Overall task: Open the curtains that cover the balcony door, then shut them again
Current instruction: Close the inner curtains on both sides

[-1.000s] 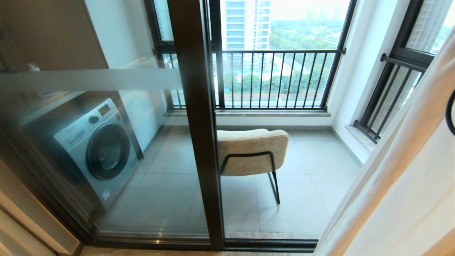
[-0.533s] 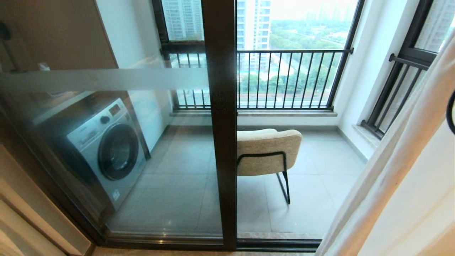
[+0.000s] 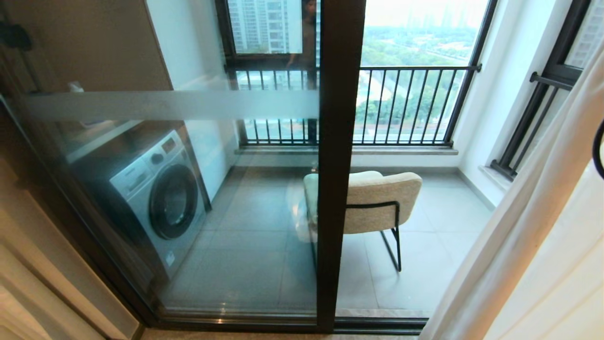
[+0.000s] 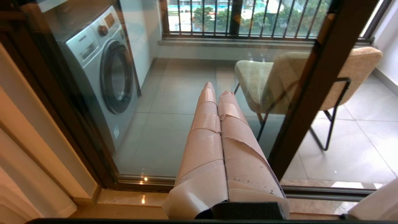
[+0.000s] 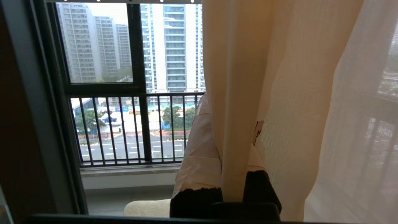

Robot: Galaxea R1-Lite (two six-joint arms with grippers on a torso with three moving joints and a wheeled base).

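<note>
**Curtain in the right claw as the view slides along the glass**

The right gripper (image 5: pixel 228 174) is clamped on a fold of the curtains (image 5: pixel 236 77): in the right wrist view a cream pleat runs down between the taped fingers (image 5: pixel 199 149), which are pressed onto the cloth. The sheer layer hangs just beside it, toward 3 o'clock, with the railing showing faintly through. In the head view the curtains (image 3: pixel 533 245) fill only the 4 o'clock and 8 o'clock corners, so most of the balcony door (image 3: pixel 339 165) stands uncovered. I cannot tell whether the door panel itself is slid partly aside or only looks so through the glass.

Compared with a second ago, the whole head view has shifted: the door's dark upright, the chair (image 3: pixel 373 203) and the washing machine (image 3: pixel 160 198) all sit further toward 3 o'clock in the picture, while the curtain edge keeps its place. That reads as the robot itself moving along the door and carrying the gripped cloth with it, not the furniture moving.

The left gripper (image 4: pixel 217 93) is pinched shut on nothing, pointing at the glass at roughly 12 o'clock in its own view.

My judgement: with the glass this bare, the opening leg looks done or nearly done, and the drag now under way may be the closing pass toward 9 o'clock.
</note>
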